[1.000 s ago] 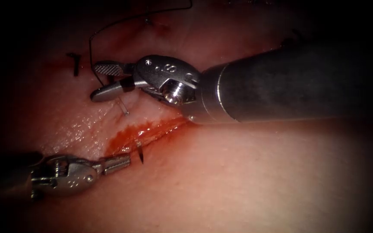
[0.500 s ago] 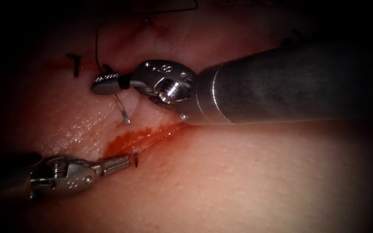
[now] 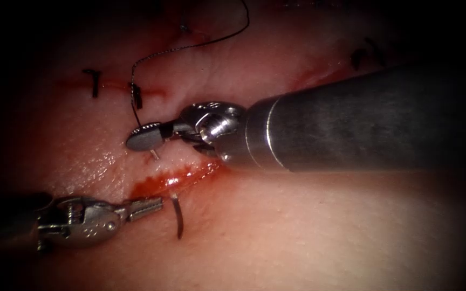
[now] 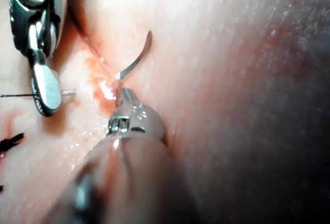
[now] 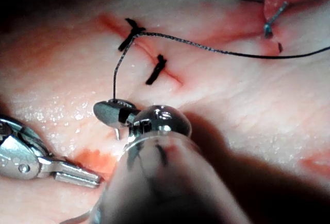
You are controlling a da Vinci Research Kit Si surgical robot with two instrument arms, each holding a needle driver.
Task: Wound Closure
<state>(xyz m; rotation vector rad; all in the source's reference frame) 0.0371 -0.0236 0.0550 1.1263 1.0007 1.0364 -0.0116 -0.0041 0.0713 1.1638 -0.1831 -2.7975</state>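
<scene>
The right tool [image 3: 142, 138] is on the upper left side of the cut [image 3: 179, 173], jaws shut on the tail end of the curved needle [image 3: 178, 218], where the black thread [image 3: 190, 46] joins it. The needle runs under the cut through the tissue [image 3: 297, 226]. Its tip end stands out on the lower right side, also seen in the left wrist view as the needle [image 4: 136, 59]. The left tool [image 3: 149, 205] lies just left of that emerging part, jaws shut, holding nothing. The right wrist view shows the right tool [image 5: 111, 112] with the thread [image 5: 206, 46] rising from it.
Red fluid [image 3: 160, 180] fills the cut between the two tools. Two dark stitches [image 3: 93, 81] [image 3: 136, 94] sit above the right tool, and the thread loops past the second one. The right tool's thick shaft [image 3: 351, 124] covers the tissue to the right.
The right tool's jaws, open a second ago, have shut on the needle's tail and moved down toward the cut. More of the needle's tip end now stands out beside the left tool.
</scene>
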